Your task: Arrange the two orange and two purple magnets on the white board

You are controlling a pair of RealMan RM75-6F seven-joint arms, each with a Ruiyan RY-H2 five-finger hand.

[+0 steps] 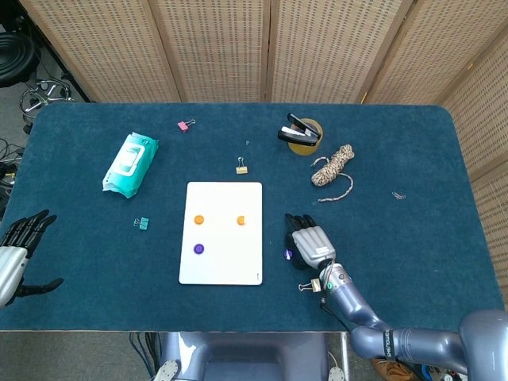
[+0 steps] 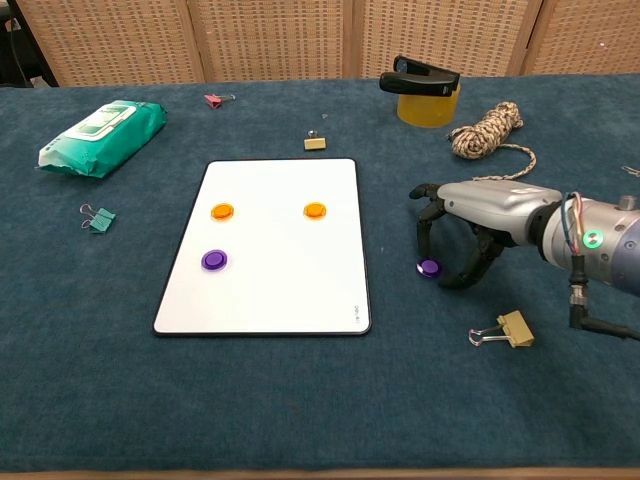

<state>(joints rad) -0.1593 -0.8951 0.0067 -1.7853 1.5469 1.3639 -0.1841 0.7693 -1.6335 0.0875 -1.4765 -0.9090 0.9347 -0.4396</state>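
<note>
One purple magnet (image 2: pixel 429 267) sits half-hidden under the right robot hand (image 2: pixel 470 222), whose arched fingers grasp nothing.

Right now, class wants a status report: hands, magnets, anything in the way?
Right hand arched over the loose purple magnet, fingers down, not gripping. Left hand open, idle. Three magnets on the white board. Nothing between.
</note>
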